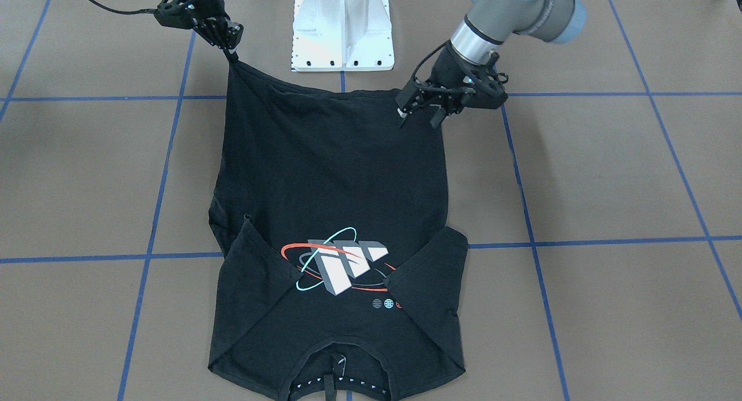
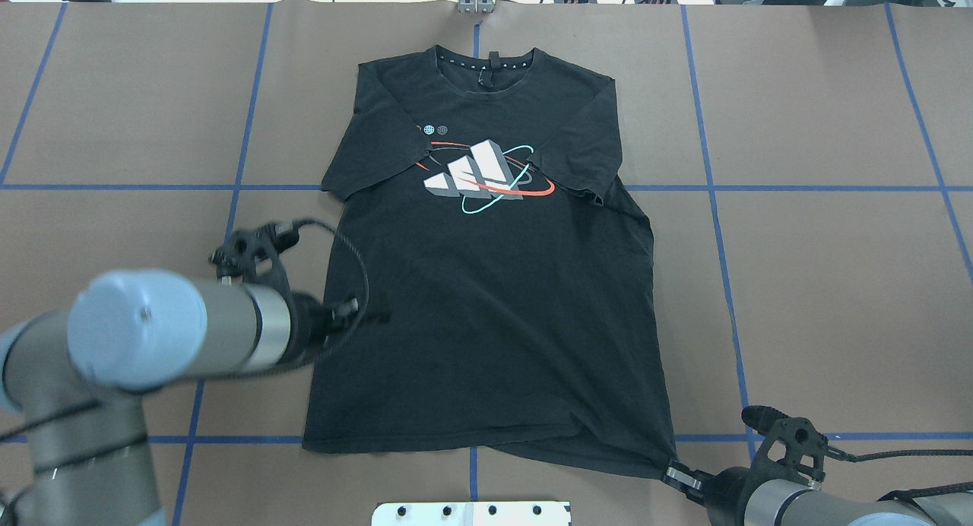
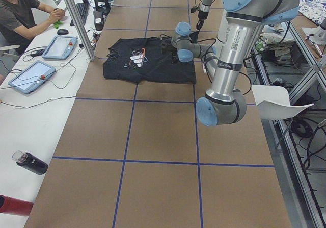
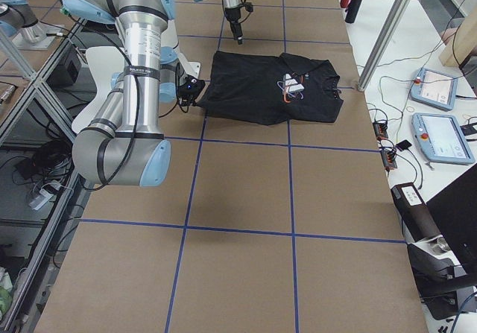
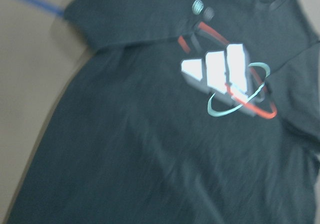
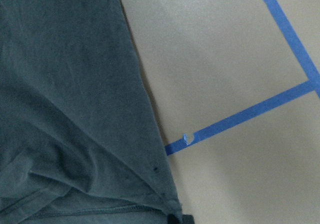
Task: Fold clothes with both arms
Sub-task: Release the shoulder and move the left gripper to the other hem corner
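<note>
At the hem, I see my right gripper point(image 1: 232, 54) clamped on a corner of the T-shirt point(image 1: 336, 175), my left gripper point(image 1: 418, 119) spread open over the other.

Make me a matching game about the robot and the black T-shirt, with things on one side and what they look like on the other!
Things:
1. right end effector
2. left end effector
3. sleeves
4. logo

States:
A. folded inward
B. open over the T-shirt
C. red, teal and white
D. pinching a hem corner

Pairs: 1-D, 2-B, 3-A, 4-C
</note>
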`<control>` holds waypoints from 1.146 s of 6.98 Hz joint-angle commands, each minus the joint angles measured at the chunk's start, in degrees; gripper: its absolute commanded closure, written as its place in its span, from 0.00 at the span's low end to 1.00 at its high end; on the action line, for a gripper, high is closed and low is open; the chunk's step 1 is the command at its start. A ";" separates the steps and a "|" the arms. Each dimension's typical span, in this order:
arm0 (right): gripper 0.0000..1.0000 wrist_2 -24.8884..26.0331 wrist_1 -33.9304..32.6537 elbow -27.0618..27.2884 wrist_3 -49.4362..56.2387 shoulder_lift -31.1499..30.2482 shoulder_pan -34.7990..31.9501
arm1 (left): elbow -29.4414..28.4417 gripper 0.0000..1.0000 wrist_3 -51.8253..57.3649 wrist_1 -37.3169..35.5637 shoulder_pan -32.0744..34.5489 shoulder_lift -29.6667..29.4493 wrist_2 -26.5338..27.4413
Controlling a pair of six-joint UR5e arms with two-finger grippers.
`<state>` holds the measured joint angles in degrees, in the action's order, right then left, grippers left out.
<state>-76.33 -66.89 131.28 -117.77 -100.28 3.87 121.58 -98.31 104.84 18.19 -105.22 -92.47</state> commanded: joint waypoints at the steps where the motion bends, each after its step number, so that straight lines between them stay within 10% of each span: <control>1: 1.00 -0.04 0.00 -0.15 0.00 -0.09 -0.35 | 3.05 0.06 -3.11 -2.71 -11.57 5.46 14.58; 4: 1.00 -0.04 0.00 -0.32 0.00 0.00 -0.79 | 4.55 0.16 0.48 -2.27 -19.66 11.07 29.23; 8: 1.00 -0.04 0.00 -0.24 0.00 0.08 -1.05 | -3.31 0.23 0.58 20.95 -24.25 19.70 43.92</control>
<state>-76.38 -66.89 131.03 -117.77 -100.21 2.92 123.10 -97.80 117.34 -5.29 -87.35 -52.70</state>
